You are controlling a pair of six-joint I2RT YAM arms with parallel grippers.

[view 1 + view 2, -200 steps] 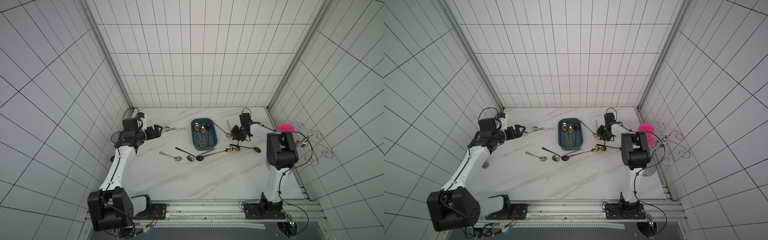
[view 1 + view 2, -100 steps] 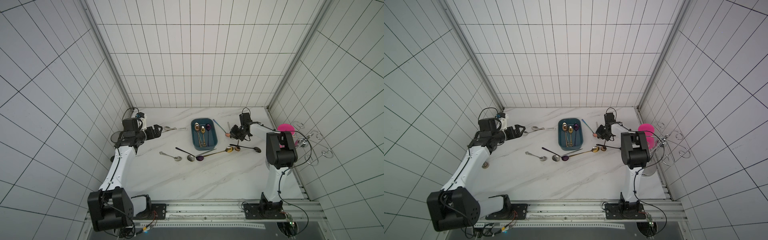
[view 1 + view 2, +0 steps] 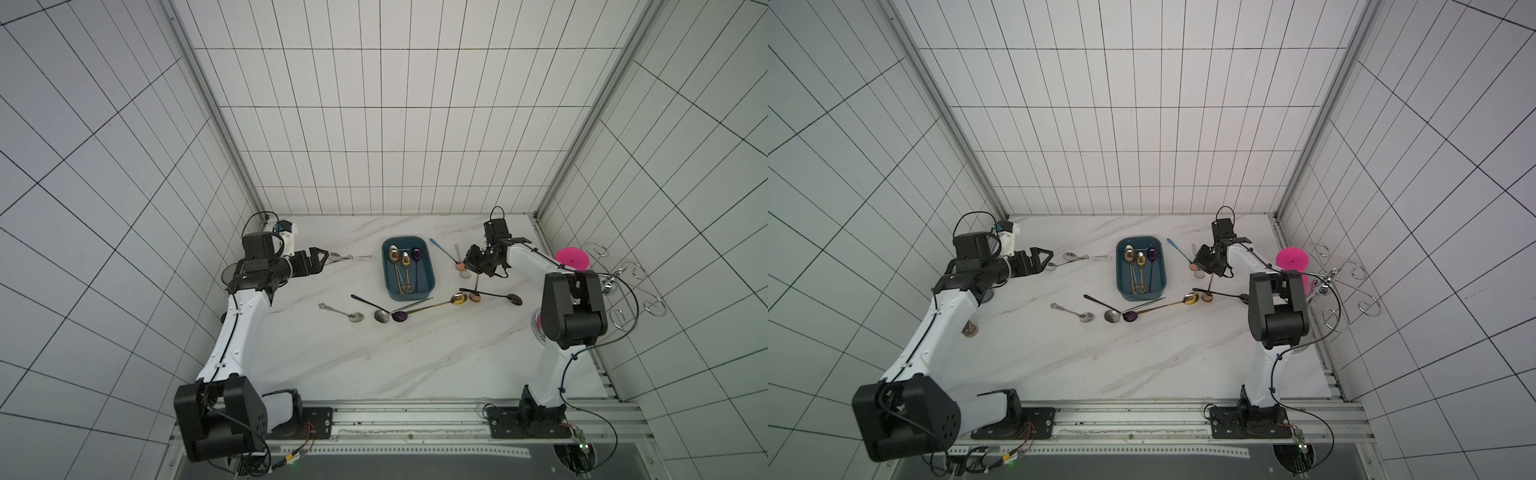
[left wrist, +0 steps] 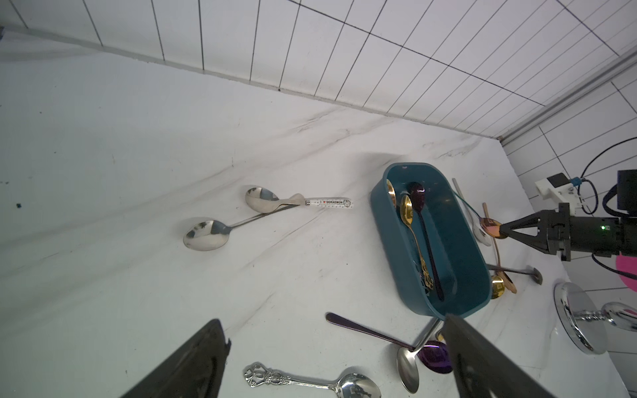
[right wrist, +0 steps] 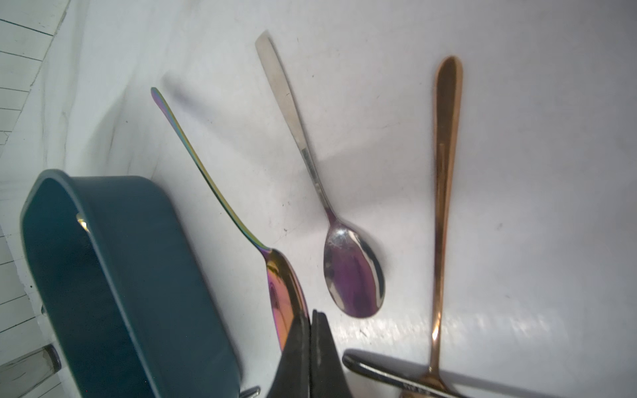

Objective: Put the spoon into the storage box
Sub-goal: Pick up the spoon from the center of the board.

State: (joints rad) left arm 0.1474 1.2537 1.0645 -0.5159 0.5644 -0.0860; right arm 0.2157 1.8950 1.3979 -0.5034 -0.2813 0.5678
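1. Right wrist view: right gripper has just shut, pinching the bowl tip of the rainbow spoon.
2. Handle now looks raised; the spoon is just beside the storage box, not in it.
3. Idle left gripper stays wide open, empty.
4. Judgement: grasp appears made; lift and transfer over the rim remain.

— What's in the box?
— Three spoons lying lengthwise: two gold spoons and a purple spoon.
— And the right gripper?
— Pinched together at the bowl end of a bluish spoon, just right of the box.
— The left gripper?
— Spread wide, close to two silver spoons on the table.
— Anything in front of the box?
— Loose spoons, strewn in a row.
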